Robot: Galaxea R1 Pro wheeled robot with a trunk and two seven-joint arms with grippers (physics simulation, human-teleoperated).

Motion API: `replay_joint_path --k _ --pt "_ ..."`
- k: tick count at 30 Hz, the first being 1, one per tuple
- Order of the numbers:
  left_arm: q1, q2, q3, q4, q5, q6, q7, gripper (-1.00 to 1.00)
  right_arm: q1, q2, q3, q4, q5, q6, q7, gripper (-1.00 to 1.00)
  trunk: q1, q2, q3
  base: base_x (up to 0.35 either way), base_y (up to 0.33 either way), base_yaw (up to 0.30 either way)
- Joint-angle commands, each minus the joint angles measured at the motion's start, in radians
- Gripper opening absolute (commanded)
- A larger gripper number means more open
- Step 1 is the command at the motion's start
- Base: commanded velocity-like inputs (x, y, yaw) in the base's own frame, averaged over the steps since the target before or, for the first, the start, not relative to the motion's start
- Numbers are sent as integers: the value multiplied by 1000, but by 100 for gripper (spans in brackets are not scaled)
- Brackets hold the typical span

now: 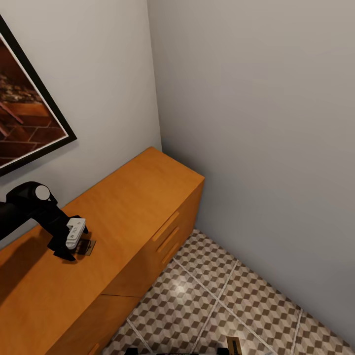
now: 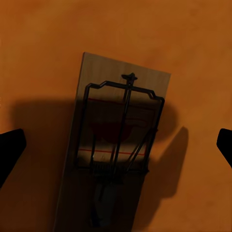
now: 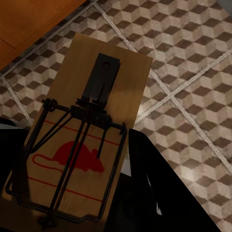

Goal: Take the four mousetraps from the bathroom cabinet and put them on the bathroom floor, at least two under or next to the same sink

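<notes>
Head view: the left gripper [image 1: 78,245] hangs over the top of the cabinet [image 1: 128,207], directly above a mousetrap [image 1: 86,246] lying flat on the orange-brown surface. A framed picture [image 1: 24,113] hangs on the wall behind. The bathroom floor [image 1: 236,305] lies below the cabinet's drawer fronts, and a second small tan board [image 1: 232,345] shows at the lower edge of the view, in the right arm's region. No sink is visible here, so the placement spot will have to be found by turning away.

Left wrist view: the mousetrap [image 2: 116,150] sits centred between the two dark fingertips [image 2: 10,150], which stand spread wide, well clear of the board on both sides. In my judgement the step in hand is the pick-up: the gripper should descend squarely and close across the board's narrow width, on the wooden edges, keeping off the wire bar and spring. The board is thin and flat against the cabinet top, so a shallow approach risks sliding it instead of gripping it.

Right wrist view: the right gripper [image 3: 96,203] is pinching another mousetrap [image 3: 82,140], red mouse mark up, held above the patterned floor [image 3: 193,63] with a corner of the cabinet [image 3: 34,19] nearby. Nothing obstructs either arm.
</notes>
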Motion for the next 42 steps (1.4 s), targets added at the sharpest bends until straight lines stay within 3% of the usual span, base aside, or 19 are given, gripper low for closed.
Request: replay_joint_path --k 1,16,29,30,42 --pt "0 0 -20 8 -9 11 -1 100 0 0 6 1 -11 -2 5 -100 1 -1 -2 0 0 0" --pt "0 -3 -23 5 -12 11 -1 100 0 -1 6 1 -11 -2 5 -100 1 -1 -2 0 0 0" --pt "0 -3 -65 8 -22 11 1 100 0 -1 6 1 -11 -2 5 -100 1 -1 -2 0 0 0" --pt "0 -2 -65 8 -24 11 1 -100 0 -1 6 1 -11 -2 5 -100 1 -1 -2 0 0 0" --pt "0 -2 -67 11 -38 12 0 -100 0 -1 6 1 -11 -2 5 -100 1 -1 -2 0 0 0"
